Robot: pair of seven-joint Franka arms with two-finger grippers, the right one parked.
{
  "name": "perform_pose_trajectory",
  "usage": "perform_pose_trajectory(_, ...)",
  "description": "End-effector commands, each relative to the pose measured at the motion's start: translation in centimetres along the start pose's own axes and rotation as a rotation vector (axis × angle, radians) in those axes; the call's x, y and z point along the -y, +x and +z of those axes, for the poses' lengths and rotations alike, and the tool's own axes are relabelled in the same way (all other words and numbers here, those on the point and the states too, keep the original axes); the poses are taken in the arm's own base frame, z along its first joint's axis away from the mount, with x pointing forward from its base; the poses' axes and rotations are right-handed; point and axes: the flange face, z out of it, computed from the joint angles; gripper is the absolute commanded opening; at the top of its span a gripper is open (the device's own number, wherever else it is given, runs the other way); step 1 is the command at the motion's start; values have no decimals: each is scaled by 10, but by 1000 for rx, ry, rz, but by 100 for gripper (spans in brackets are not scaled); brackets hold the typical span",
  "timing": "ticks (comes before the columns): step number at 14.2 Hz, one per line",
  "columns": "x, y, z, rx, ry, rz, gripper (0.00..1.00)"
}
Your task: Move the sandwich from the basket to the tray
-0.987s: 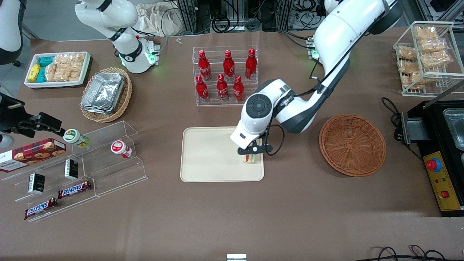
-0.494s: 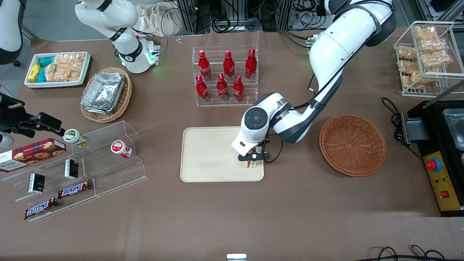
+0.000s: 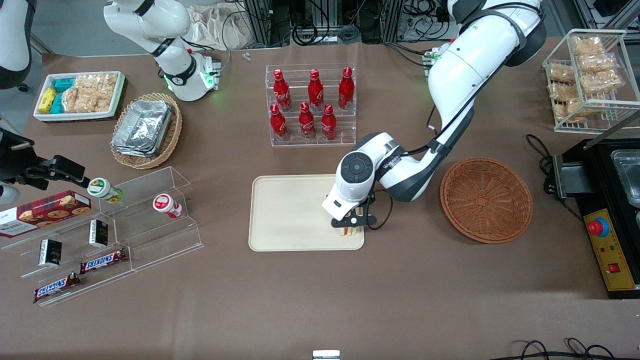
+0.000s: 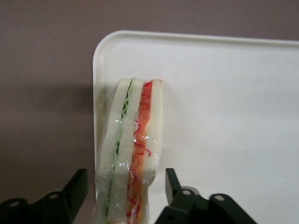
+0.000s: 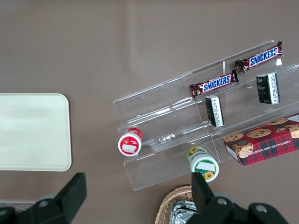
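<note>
White-bread sandwich (image 4: pixel 133 154) — red, green layers

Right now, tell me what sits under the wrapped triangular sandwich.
The sandwich stands on edge at a corner of the cream rectangular tray, between the open gripper fingers. Its contact with the tray is hidden.

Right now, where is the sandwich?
The sandwich stands on edge on the tray, at the corner nearest the front camera and the empty basket. The open pincer sits around it, fingers apart from the bread.
</note>
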Motion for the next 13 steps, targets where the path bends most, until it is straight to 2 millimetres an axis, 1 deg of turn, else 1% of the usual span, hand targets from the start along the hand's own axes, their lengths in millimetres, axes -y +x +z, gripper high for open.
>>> perform_pose_trajectory(1, -2, 18, -41, -78, -34, -78, 100)
perform_pose_trajectory(2, 2, 29, -57, -102, -44, -117, 100)
perform_pose_trajectory(3, 10, 38, -81, -135, -53, -154, 100)
perform_pose_trajectory(4, 23, 47, -95, -146, -51, -177, 100)
perform_pose_trajectory(5, 35, 52, -119, -163, -47, -194, 100)
perform_pose_trajectory(7, 75, 67, -164, -190, -31, -254, 100)
perform_pose_trajectory(8, 92, 71, -181, -183, -27, -278, 100)
perform_pose_trajectory(10, 119, 75, -211, -158, -40, -262, 100)
perform_pose_trajectory(11, 137, 79, -219, -141, -40, -263, 100)
perform_pose_trajectory(13, 161, 83, -232, -129, -16, -281, 100)
